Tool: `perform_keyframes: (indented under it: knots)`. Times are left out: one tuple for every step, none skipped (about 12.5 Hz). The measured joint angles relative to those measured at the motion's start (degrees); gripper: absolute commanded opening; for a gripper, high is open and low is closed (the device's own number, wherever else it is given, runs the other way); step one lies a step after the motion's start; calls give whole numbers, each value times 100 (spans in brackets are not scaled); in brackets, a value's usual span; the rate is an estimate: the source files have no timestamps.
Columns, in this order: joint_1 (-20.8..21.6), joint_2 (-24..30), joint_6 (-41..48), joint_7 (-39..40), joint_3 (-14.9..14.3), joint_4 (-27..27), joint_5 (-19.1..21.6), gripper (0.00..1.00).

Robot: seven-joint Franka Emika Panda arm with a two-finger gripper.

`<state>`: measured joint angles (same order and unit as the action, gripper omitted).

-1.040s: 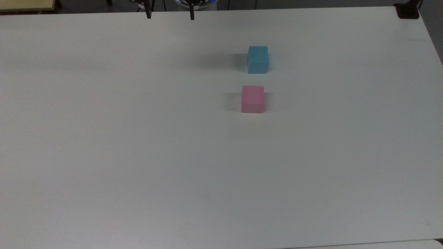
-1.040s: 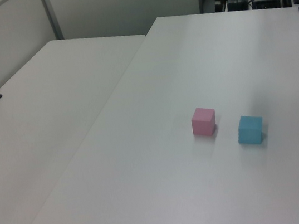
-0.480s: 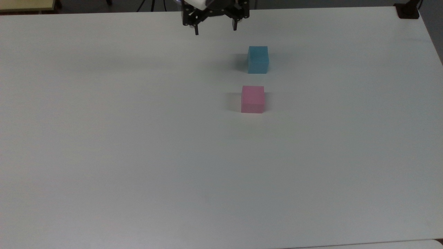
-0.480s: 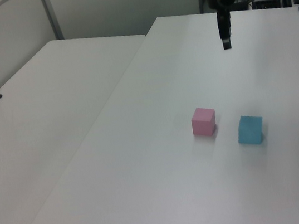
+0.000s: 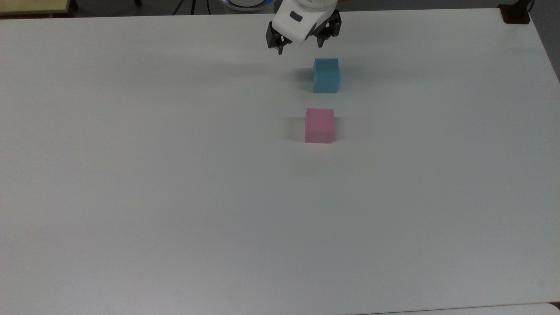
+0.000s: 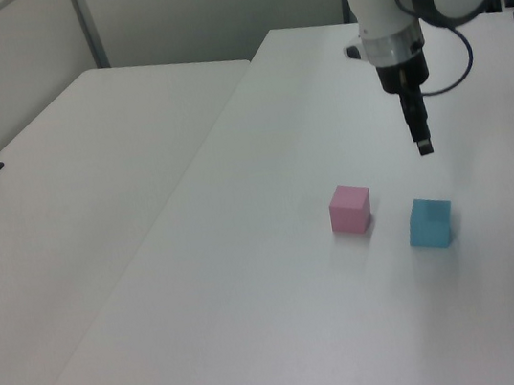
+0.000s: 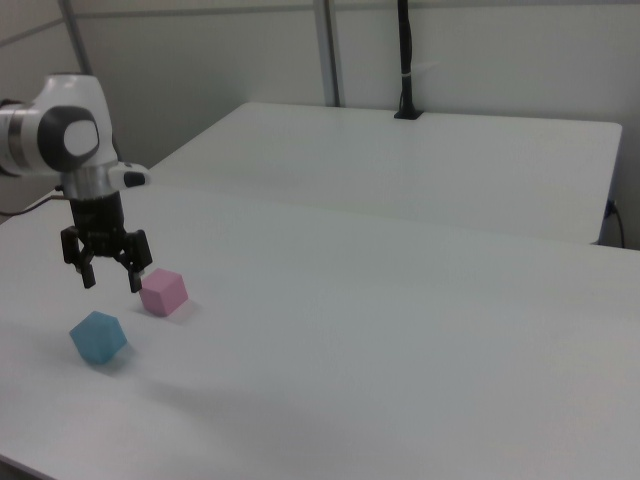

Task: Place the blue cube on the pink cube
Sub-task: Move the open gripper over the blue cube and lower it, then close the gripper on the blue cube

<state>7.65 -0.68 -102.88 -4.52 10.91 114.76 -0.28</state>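
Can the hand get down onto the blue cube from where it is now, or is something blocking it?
Probably yes. The hand hangs open above the table, close to the blue cube. The cube's top and sides are bare, and the pink cube sits apart from it.

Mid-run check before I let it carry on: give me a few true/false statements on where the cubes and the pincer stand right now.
1. The blue cube is stacked on the pink cube. False: both sit apart on the white table, with a gap between them.
2. The pincer is open and holds nothing. True.
3. In the left view, the pink cube lies to the left of the blue cube. True.
4. The pincer is clamped on the pink cube. False: it hangs in the air near the blue cube, touching neither.
5. In the top view, the blue cube is nearer the top edge than the pink cube. True.
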Motion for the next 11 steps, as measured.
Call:
perform_keyframes:
  knots:
    - [2,-4,-282,-148,63,196,0,98]
    - [3,-12,-532,-321,140,360,0,98]
    - [4,-39,-742,-563,243,495,0,100]
    - [12,-100,-868,-830,356,575,0,100]
    - [39,-203,-945,-1087,443,606,0,100]
    - [107,-325,-1036,-1308,464,611,0,100]
    - [154,-446,-1124,-1458,465,611,0,100]
    - [169,-521,-1167,-1514,465,611,0,100]
    - [176,-616,-1207,-1534,465,611,0,100]
    - [178,-660,-1232,-1535,465,608,0,97]
    - [183,-677,-1239,-1536,466,603,0,89]
